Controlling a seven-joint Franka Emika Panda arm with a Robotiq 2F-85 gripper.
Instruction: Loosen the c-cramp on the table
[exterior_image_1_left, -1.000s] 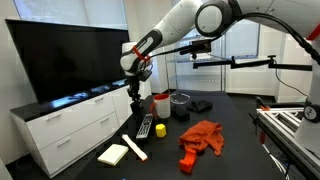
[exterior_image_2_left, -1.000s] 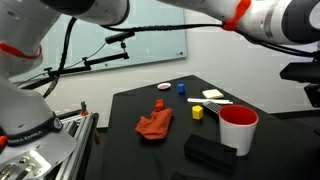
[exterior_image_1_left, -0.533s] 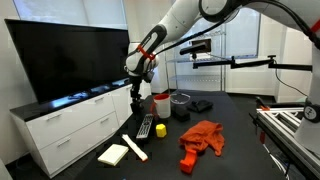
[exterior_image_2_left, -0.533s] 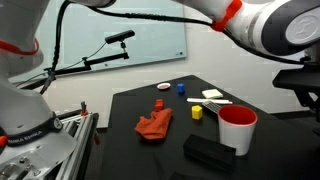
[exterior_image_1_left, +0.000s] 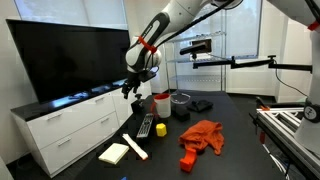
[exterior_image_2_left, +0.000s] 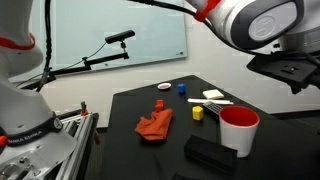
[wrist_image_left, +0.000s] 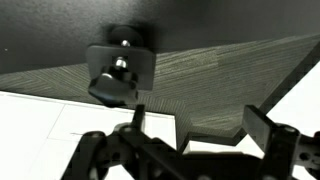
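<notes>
In the wrist view the black c-cramp (wrist_image_left: 118, 72) grips the edge of the dark table (wrist_image_left: 200, 75), its round screw knob facing the camera. My gripper (wrist_image_left: 200, 128) is open, with nothing between its fingers. The knob sits just beyond the left finger (wrist_image_left: 138, 118), apart from it. In an exterior view the gripper (exterior_image_1_left: 133, 89) hangs at the table's far left corner, beside the red and white cup (exterior_image_1_left: 160, 104). I can make out the cramp there. In an exterior view only the dark wrist (exterior_image_2_left: 290, 70) shows at the right edge.
On the table lie a remote (exterior_image_1_left: 145, 126), a yellow block (exterior_image_1_left: 161, 129), an orange cloth (exterior_image_1_left: 203, 135), a white block (exterior_image_1_left: 113, 153) and a cream stick (exterior_image_1_left: 134, 147). A clear bowl (exterior_image_1_left: 179, 105) stands behind the cup. White cabinets with a large screen (exterior_image_1_left: 70, 60) flank the arm.
The gripper has gone from partly to fully open and has risen from the table's corner, away from the cramp's knob. The things on the table have not moved.
</notes>
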